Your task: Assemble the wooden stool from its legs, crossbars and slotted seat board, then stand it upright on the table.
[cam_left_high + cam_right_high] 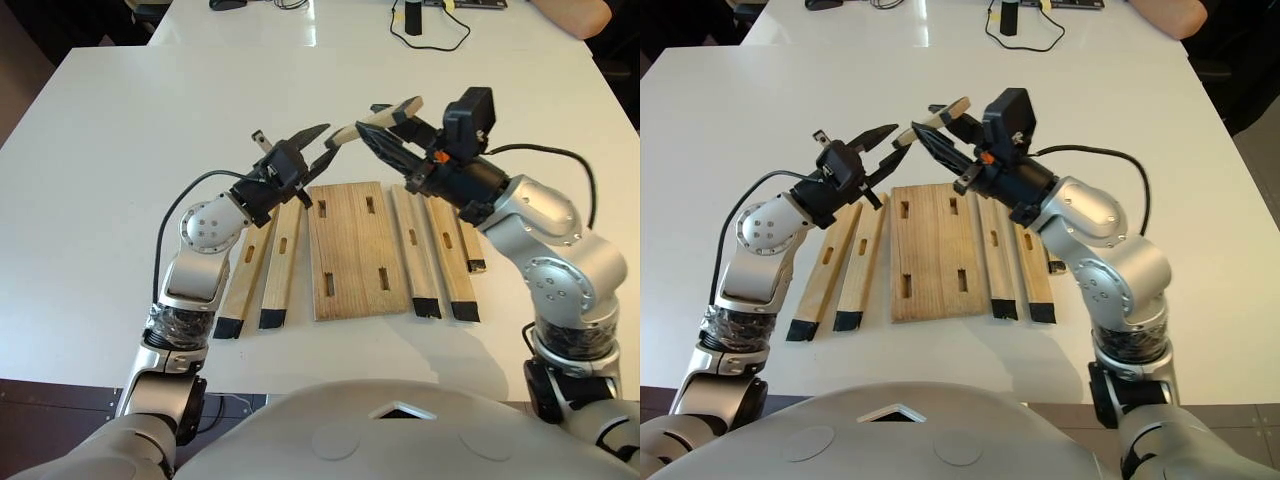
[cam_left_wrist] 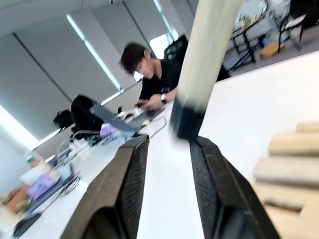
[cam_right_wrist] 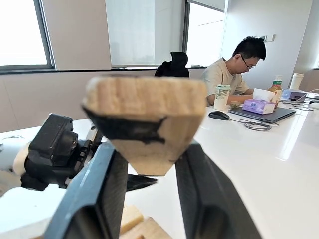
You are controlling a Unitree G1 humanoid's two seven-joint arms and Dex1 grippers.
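one board (image 1: 348, 250), four slots (image 1: 329, 283) in it. four legs (image 1: 282, 262) lying flat: two at the board's 9 o'clock, two at its 3 o'clock. one thin stick (image 1: 472, 250) beyond those. one bar (image 1: 408, 106) aloft at 12 o'clock.

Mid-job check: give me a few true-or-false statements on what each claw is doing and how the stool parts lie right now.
1. The right claw holds a wooden bar raised off the table. True.
2. The left claw is shut on the seat board. False: it is open, up by the end of the raised bar, and the board lies untouched.
3. The seat board lies flat, with two legs on the robot's left of it and two on its right. True.
4. A leg already stands in one of the board's slots. False: all four slots are empty.
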